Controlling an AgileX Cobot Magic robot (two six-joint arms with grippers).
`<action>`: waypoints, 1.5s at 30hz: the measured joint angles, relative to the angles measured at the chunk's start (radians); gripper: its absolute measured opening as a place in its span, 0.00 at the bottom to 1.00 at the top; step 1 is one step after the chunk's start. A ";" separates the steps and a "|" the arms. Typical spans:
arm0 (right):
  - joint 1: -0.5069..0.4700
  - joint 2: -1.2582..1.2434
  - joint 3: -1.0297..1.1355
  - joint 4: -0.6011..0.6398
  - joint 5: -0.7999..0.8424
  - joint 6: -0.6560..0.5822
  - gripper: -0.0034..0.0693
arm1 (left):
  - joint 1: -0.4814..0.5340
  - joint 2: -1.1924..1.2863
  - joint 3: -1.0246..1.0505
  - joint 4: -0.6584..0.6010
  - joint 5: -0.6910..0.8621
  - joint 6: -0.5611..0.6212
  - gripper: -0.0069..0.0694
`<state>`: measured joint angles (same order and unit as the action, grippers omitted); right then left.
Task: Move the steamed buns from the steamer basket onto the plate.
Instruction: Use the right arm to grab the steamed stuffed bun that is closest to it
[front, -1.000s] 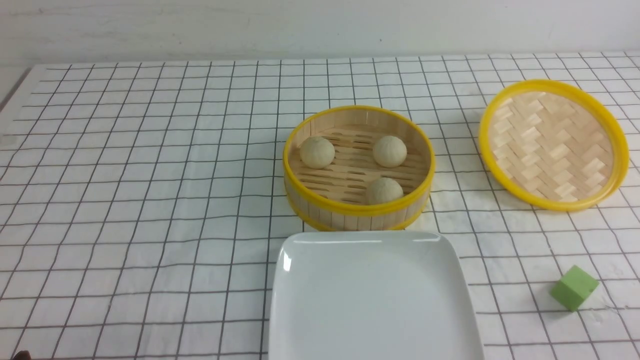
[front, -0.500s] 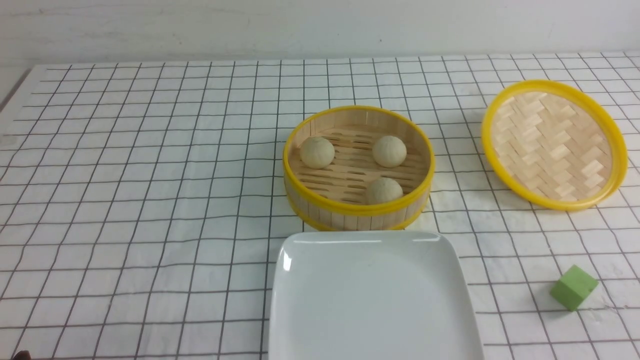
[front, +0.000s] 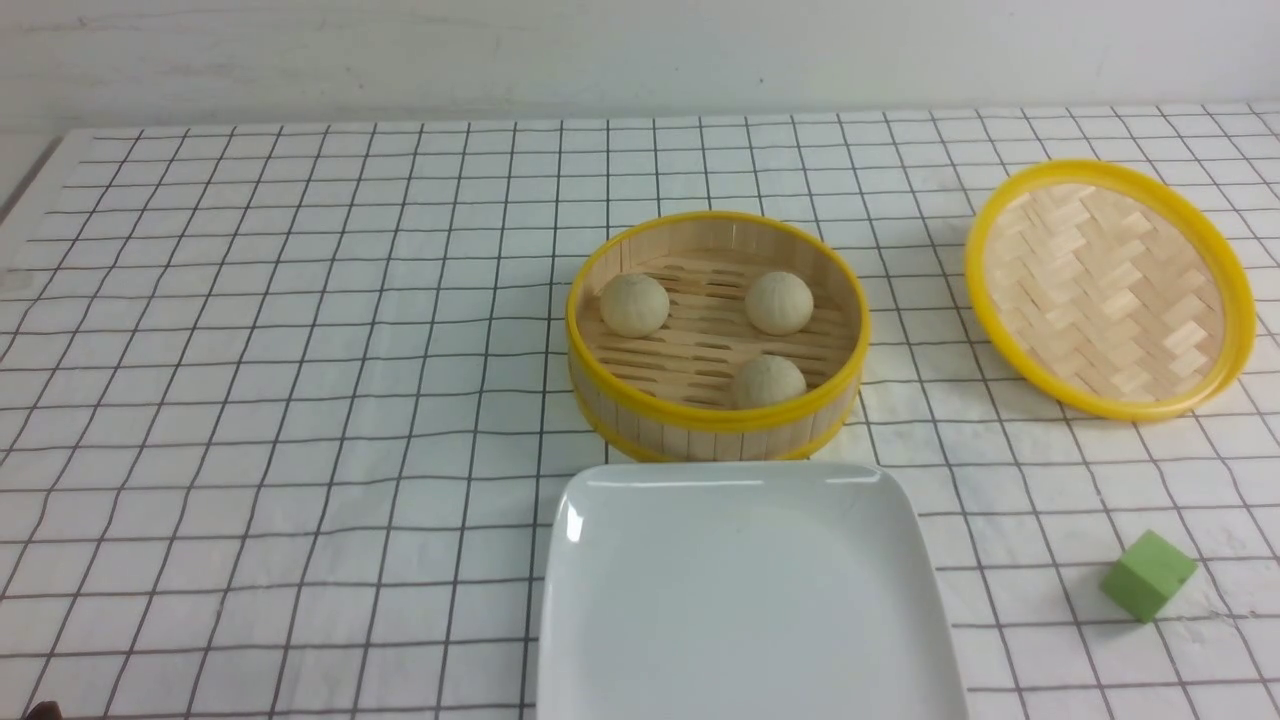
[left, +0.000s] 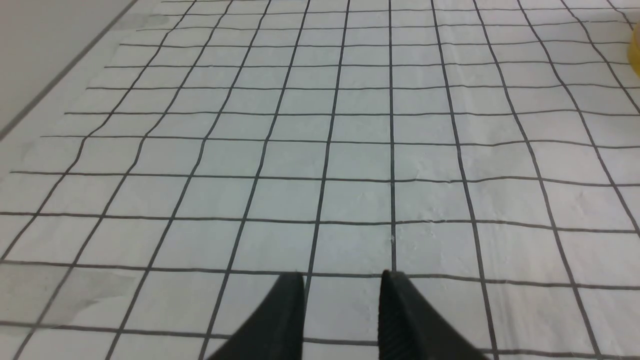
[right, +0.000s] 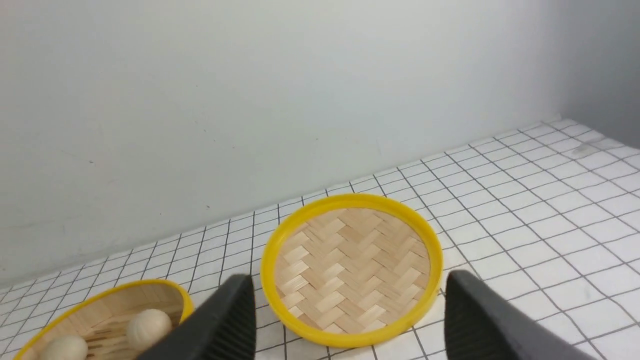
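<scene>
Three steamed buns (front: 768, 382) sit in the steamer basket (front: 715, 417), likely light and perhaps soft, so pinch each gently around its widest girth, from above, clear of the walls. Both the left end effector (left: 342, 282) and the right end effector (right: 350, 287) have their fingers apart, holding nothing.

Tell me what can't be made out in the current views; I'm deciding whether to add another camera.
- Plate: near edge cut off by the front view's bottom.
- Nearest bun: underside hidden in the front view by the basket's near wall.
- Basket: cut off by the left wrist view's edge.
</scene>
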<state>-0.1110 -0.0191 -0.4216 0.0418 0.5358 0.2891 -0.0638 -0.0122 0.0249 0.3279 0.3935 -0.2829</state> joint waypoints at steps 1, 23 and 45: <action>0.000 0.000 0.000 0.002 0.009 0.000 0.73 | 0.000 0.000 0.000 0.000 0.000 0.000 0.41; 0.000 0.000 0.000 0.061 0.142 -0.018 0.73 | 0.000 0.000 0.003 -0.072 -0.047 -0.096 0.41; 0.000 0.000 0.000 0.358 0.284 -0.348 0.73 | 0.000 0.000 0.003 -0.158 -0.212 -0.541 0.43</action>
<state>-0.1110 -0.0191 -0.4216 0.3999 0.8193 -0.0592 -0.0638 -0.0122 0.0274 0.1696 0.1817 -0.8239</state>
